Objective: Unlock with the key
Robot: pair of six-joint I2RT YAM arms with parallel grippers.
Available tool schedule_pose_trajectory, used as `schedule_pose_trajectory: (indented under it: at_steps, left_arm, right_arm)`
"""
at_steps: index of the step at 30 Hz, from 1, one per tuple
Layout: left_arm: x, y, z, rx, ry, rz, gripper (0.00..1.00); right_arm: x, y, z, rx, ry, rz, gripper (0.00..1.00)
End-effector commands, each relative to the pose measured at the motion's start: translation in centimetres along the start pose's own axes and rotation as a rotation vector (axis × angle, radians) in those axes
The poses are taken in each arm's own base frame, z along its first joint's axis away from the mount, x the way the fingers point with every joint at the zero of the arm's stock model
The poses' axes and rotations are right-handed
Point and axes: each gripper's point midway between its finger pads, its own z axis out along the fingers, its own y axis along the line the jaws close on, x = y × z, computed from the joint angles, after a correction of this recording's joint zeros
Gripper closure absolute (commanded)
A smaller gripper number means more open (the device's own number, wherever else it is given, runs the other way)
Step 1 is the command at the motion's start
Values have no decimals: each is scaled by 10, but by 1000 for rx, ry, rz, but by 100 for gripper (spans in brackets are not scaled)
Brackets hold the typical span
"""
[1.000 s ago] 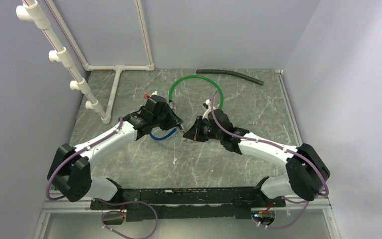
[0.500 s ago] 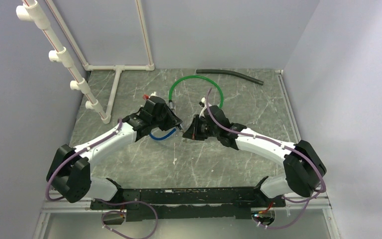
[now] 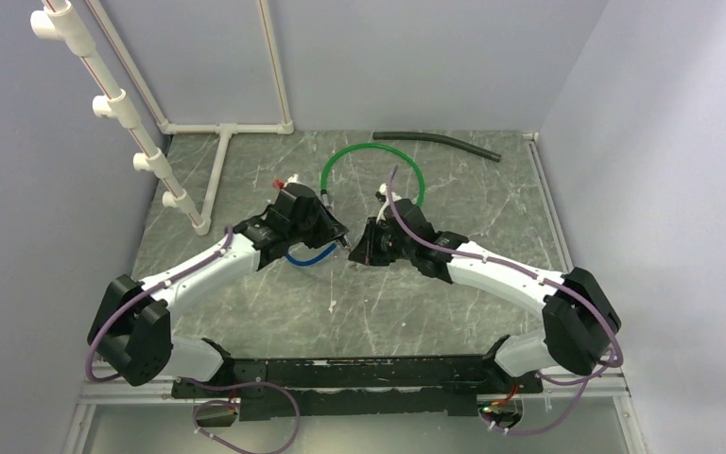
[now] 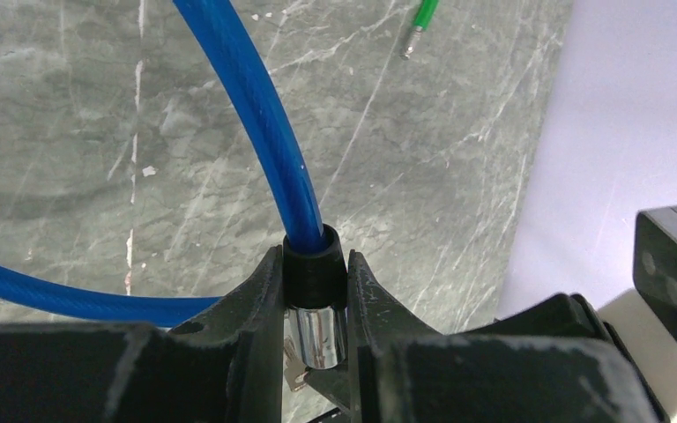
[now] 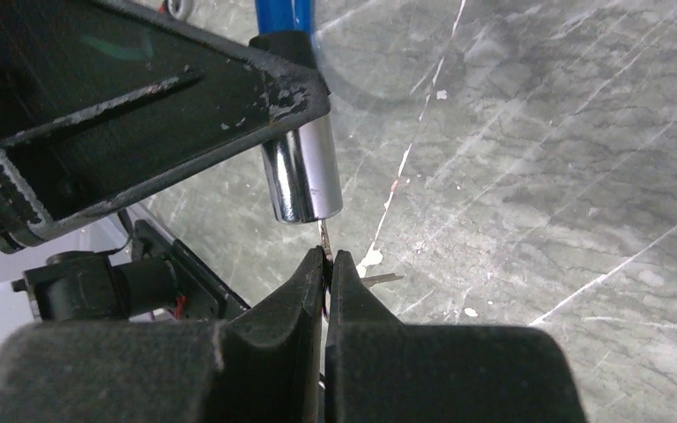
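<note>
Mid-frame, the left gripper [image 4: 315, 300] clamps the chrome lock barrel [image 5: 301, 176]. The right gripper [image 5: 326, 261], pinched on the key [image 5: 323, 233], holds its tip in the barrel's end. Insertion done; next needs a turn.

From my overhead feed I see a table [image 3: 492, 218] topped in grey-green marble pattern with pale veins, boxed in by three plain lavender-grey walls: rear wall [image 3: 416, 57], left wall [image 3: 19, 189] and right wall [image 3: 662, 170]. A white PVC pipe frame [image 3: 222, 128] stands in the far left corner, and a slanted pipe with tee fittings [image 3: 118, 99] leans along the left side. A black hose [image 3: 435, 140] lies by the rear wall. The light is soft and even. A grey metal ledge [image 3: 388, 430] runs along the near edge.
</note>
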Motion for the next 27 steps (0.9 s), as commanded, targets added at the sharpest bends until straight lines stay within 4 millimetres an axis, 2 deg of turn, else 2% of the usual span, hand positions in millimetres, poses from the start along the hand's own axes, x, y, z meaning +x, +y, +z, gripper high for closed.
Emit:
schedule_pose_trajectory:
  at_steps: [1, 4, 7, 10, 16, 19, 21, 23, 27]
  left_arm:
    - [17, -29, -20, 119, 53, 15, 100]
    - [19, -30, -22, 114, 63, 22, 100]
    - [26, -30, -21, 122, 68, 30, 100]
    - [31, -30, -21, 132, 68, 27, 100]
    - [36, -33, -24, 125, 52, 53, 100]
    - [34, -32, -24, 110, 29, 79, 100]
    - [33, -31, -22, 94, 29, 85, 100]
    - [34, -32, -21, 96, 34, 87, 100]
    - [37, -30, -18, 94, 45, 75, 100]
  right_arm:
    - [-62, 38, -18, -189, -205, 19, 100]
    - [-68, 42, -22, -186, -212, -3, 100]
    - [-71, 51, -28, -277, -202, 9, 100]
    - [-74, 52, -32, -308, -196, 36, 100]
    - [-80, 25, -26, -142, -204, 74, 100]
    - [-71, 12, -18, -77, -137, 105, 100]
    - [-68, 10, -15, -42, -112, 39, 100]
    - [-65, 14, -17, -43, -127, -45, 100]
    - [-71, 28, -30, -128, -182, -73, 100]
